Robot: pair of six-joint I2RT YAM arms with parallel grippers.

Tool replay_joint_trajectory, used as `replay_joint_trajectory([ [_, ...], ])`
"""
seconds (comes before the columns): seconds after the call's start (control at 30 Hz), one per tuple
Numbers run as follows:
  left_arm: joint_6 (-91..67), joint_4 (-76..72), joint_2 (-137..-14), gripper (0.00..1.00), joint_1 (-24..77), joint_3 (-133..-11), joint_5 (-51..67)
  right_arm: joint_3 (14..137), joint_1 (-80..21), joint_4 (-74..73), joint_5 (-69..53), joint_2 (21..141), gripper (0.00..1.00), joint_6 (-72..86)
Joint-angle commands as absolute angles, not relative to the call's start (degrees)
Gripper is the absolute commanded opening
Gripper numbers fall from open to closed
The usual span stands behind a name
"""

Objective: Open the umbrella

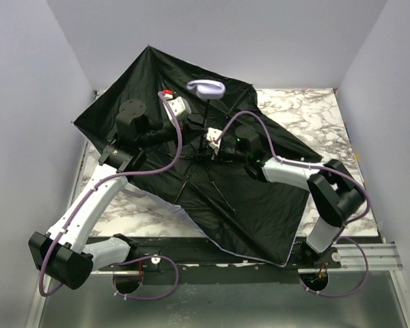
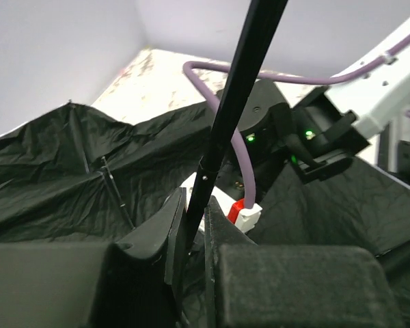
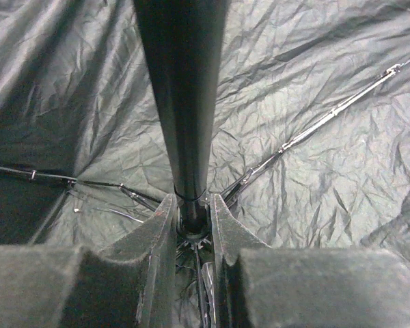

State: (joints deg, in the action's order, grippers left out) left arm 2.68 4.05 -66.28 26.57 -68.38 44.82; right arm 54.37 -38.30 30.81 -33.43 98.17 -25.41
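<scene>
Above the marble table (image 1: 294, 113), my left gripper (image 2: 191, 229) and right gripper (image 3: 191, 215) clench the umbrella (image 1: 260, 205) shaft (image 3: 181, 102); I should push straight along it.

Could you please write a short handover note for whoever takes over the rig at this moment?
Left gripper: shut on the shaft, partway along it.
Right gripper: shut on the shaft at the hub where the ribs meet.
Umbrella: canopy lies black side up across the table, handle towards the far wall.
Done: canopy partly spread.
Left: fabric is slack and creased; the frames do not show whether it has latched, so it probably needs pushing until it locks.
</scene>
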Motion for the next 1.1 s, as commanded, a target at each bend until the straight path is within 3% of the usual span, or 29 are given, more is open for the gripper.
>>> replay_joint_trajectory([
  [0.0,-3.1,-7.1,-61.7,0.0,25.6,-68.6,48.5,60.6,-36.9,3.3,-22.8,109.5,0.01,-29.3],
  [0.4,2.0,-6.1,-62.0,0.0,21.7,-64.2,48.2,79.2,-37.0,-18.8,-24.3,123.0,0.02,-34.0],
  [0.53,4.0,-4.4,-63.4,0.0,21.7,-64.9,48.1,76.3,-37.0,-18.1,-26.7,120.6,0.09,-38.3],
  [1.07,-8.3,-13.8,-67.2,0.0,21.5,-77.6,52.7,79.5,-36.4,-23.1,-21.1,125.7,0.02,-57.5],
])
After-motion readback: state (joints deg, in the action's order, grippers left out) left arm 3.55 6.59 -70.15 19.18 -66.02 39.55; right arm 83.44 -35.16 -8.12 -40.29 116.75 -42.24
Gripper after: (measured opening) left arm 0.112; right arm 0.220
